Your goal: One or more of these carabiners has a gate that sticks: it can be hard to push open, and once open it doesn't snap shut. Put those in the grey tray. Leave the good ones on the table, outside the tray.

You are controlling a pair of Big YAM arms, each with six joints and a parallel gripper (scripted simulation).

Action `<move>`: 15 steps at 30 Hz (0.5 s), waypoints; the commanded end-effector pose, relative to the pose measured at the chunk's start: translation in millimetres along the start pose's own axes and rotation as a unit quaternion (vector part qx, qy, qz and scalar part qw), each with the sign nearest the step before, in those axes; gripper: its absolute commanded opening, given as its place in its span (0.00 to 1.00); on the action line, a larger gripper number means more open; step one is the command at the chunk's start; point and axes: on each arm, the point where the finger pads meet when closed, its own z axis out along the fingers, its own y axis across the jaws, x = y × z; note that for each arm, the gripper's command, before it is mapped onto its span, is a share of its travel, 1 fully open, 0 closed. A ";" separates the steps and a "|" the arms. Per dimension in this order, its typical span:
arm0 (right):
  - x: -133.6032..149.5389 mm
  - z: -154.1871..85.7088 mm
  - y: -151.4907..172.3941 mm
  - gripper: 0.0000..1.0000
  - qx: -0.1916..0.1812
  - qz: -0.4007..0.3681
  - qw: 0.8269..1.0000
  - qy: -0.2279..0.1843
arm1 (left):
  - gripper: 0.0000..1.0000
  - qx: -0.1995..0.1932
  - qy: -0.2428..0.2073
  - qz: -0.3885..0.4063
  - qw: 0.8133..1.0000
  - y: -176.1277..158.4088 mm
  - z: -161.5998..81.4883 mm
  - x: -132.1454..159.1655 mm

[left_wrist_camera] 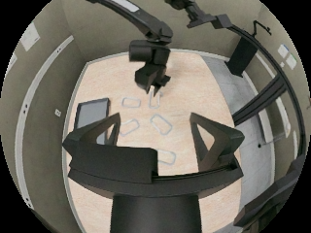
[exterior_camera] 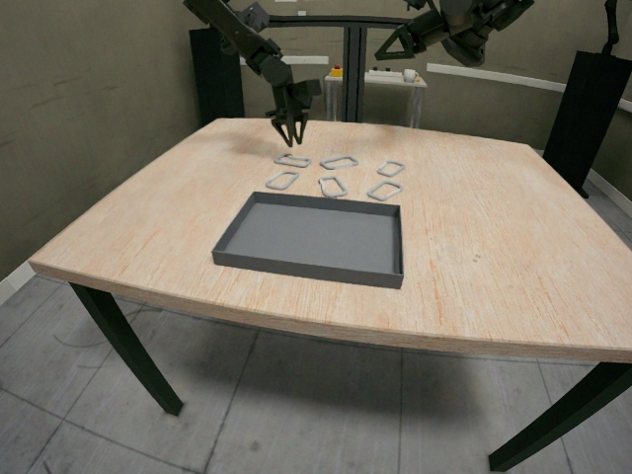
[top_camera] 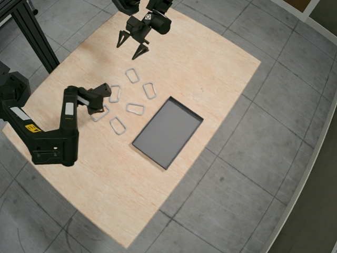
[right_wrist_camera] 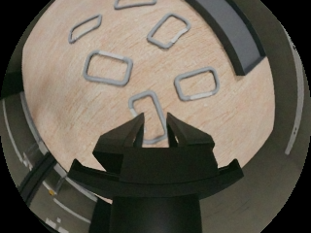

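- Top view: six carabiners (top_camera: pixel 135 113) (exterior_camera: pixel 334 196) (left_wrist_camera: pixel 131 107) (right_wrist_camera: pixel 104 82) lie on the table (top_camera: pixel 212 68) (exterior_camera: pixel 485 219) (left_wrist_camera: pixel 194 83) (right_wrist_camera: pixel 233 116), apart from one another and outside the tray (top_camera: pixel 167 133) (exterior_camera: pixel 311 234) (left_wrist_camera: pixel 92 114) (right_wrist_camera: pixel 243 34). Tray holds none. Right gripper (top_camera: pixel 100 110) (exterior_camera: pixel 294 145) (left_wrist_camera: pixel 153 93) (right_wrist_camera: pixel 155 116) partly covers the end carabiner (top_camera: pixel 95 120) (exterior_camera: pixel 292 164) (left_wrist_camera: pixel 158 99) (right_wrist_camera: pixel 159 109). Left gripper (top_camera: pixel 125 53) (exterior_camera: pixel 377 55) (left_wrist_camera: pixel 155 115) is spread wide, grasping nothing.
- Exterior view: carabiners form two rough rows of three behind the tray. Right gripper points downward just behind the end carabiner, in the row farther from the tray. Left gripper is high above the table, well apart from the carabiners.
- Left wrist view: left gripper's fingers frame part of the table, with nothing between them. Five carabiners are visible.
- Right wrist view: right gripper's fingers are parted by a narrow gap, released, gripping nothing. Their tips overlap the near part of the end carabiner in this view; contact cannot be told. Some carabiners show a paler stretch along one side. Which gates stick cannot be told.
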 end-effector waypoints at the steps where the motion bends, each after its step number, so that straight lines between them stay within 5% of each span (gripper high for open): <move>1: 7.9 10.7 -4.4 0.31 -0.024 -0.049 0.997 0.055 | 1.00 0.002 0.000 0.004 1.000 2.4 1.2 -0.5; 8: 18.2 22.7 -13.6 0.31 -0.051 -0.157 0.977 0.134 | 1.00 0.002 0.000 0.004 1.000 2.4 1.2 -0.5; 15: 23.5 21.8 -14.0 0.31 -0.055 -0.166 0.973 0.151 | 1.00 0.002 0.000 0.004 1.000 2.4 1.2 -0.5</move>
